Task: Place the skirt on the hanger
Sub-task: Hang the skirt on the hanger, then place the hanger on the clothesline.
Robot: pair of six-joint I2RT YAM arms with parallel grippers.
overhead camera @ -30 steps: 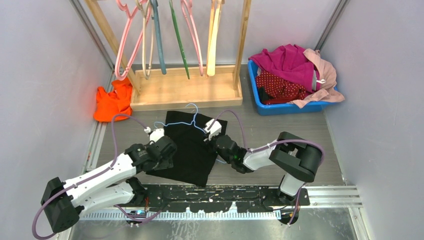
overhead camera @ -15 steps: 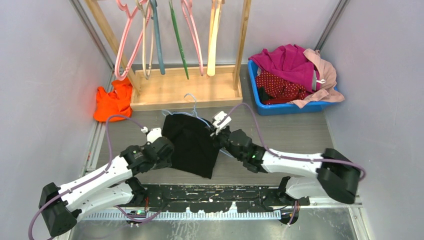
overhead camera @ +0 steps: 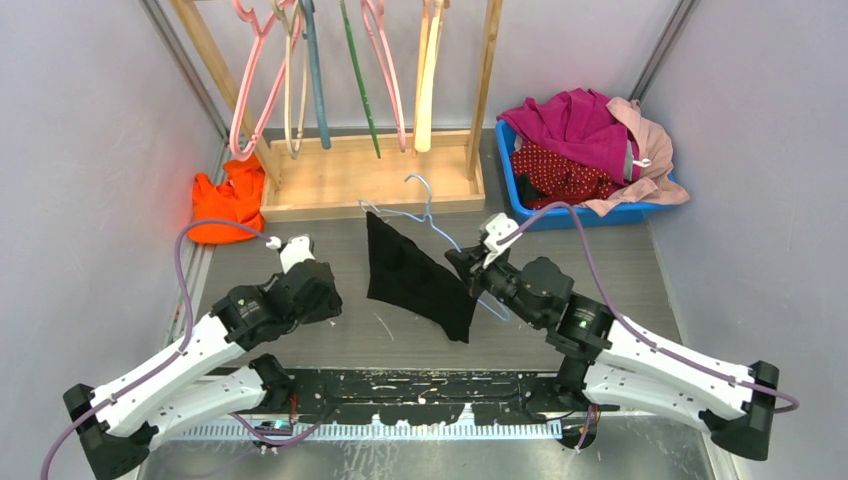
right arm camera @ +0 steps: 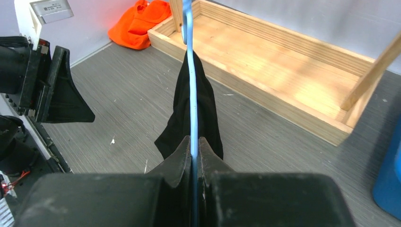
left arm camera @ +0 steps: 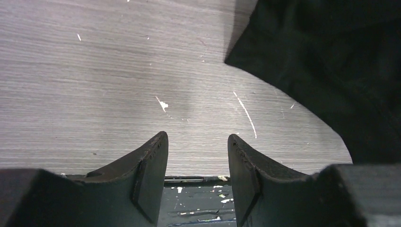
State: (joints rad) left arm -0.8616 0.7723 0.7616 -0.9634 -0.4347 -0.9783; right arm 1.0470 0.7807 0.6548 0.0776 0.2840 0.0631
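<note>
The big wooden rack [overhead camera: 370,180] stands at the back. In front of it, the black cloth [overhead camera: 415,280] has come up off the table. A moment ago it lay flat there, and now it hangs down from the thin blue hanger [right arm camera: 190,71]. The right arm has moved up and to the right to lift it. The right gripper [right arm camera: 193,142] is squeezed tight on the blue hanger's wire. The left arm has moved up a little, to the left of the cloth. The left gripper [left arm camera: 197,142] has let go, so its fingers stand apart with nothing between them. To the right of the rack sits the blue bin [overhead camera: 560,218]. The skirt [overhead camera: 560,172], dark red with white dots, lies in the bin, partly under a magenta cloth [overhead camera: 575,120]. The pink hanger [overhead camera: 240,100] hangs on the rack at its left end. So I think the skirt job has not begun. The black cloth likely has to be put away first, and then both grippers will be free for the skirt and the pink hanger.
</note>
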